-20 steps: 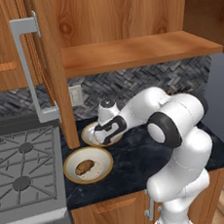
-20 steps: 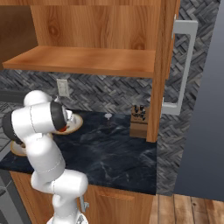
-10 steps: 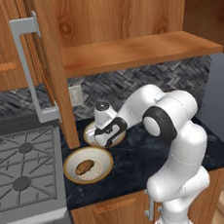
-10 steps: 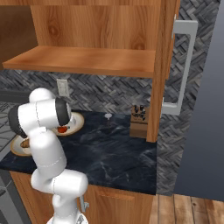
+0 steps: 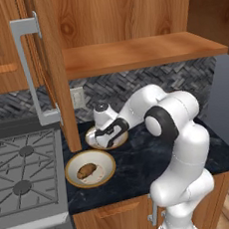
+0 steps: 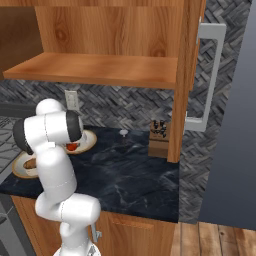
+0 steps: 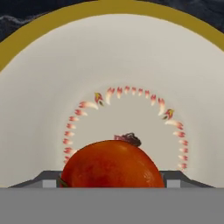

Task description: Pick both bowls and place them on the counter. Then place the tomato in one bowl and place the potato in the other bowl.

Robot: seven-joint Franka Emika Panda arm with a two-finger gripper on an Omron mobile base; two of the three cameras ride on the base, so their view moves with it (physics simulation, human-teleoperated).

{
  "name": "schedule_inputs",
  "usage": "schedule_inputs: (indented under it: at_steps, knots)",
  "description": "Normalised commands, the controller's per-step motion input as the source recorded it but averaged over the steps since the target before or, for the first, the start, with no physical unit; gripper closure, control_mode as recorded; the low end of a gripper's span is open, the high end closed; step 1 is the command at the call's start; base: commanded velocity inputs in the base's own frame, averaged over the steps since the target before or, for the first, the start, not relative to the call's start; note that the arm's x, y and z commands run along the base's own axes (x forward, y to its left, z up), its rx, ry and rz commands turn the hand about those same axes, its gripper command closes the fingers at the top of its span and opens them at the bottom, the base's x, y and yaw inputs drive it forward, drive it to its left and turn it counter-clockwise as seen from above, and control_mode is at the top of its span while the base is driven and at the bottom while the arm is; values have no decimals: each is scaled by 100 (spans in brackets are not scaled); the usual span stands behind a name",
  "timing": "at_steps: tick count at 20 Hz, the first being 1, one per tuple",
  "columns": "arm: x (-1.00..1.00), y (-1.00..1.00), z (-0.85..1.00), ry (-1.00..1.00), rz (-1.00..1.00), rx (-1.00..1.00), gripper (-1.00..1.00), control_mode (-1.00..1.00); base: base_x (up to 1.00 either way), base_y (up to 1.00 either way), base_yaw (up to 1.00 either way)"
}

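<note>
- 2 bowls sit on the counter [image 5: 156,157], the dark veined worktop; the stove [image 5: 22,171] to its left is the landmark here.
- The near bowl [image 5: 90,168] lies just beside the stove's right edge, toward the front of the counter, and holds the potato [image 5: 86,170] — an oval tan-brown lump resting near its middle.
- The far bowl [image 5: 107,137] sits behind the near one, further back from the stove's front corner and close to the upright cabinet panel [image 5: 59,92]; the 2 rims lie close together, and whether they touch cannot be told.
- The tomato [image 7: 113,164] rests inside the far bowl, on the cream floor ringed with small red marks; in the right base view it shows as a red spot [image 6: 72,146] in that bowl, partly behind the arm.
- The gripper [image 5: 111,132] hangs low over the far bowl, to the right of the stove, with its jaws spread wide — the tomato lies between the fingertips [image 7: 49,180], which stand off to either side of it, so it reads as released rather than pinched.
- A wooden shelf [image 5: 140,53] runs above the counter, up and to the right of the stove.
- A knife block [image 6: 159,138] stands at the back of the counter, far from the stove.
</note>
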Motion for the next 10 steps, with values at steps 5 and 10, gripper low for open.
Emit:
schedule_inputs:
  at_steps: [5, 10]
  knots:
    - [0, -4, 1, 1, 0, 0, -100, -100, 0, 0, 0]
    - [-6, -7, 10, 0, 0, 0, -100, -100, 0, 0, 0]
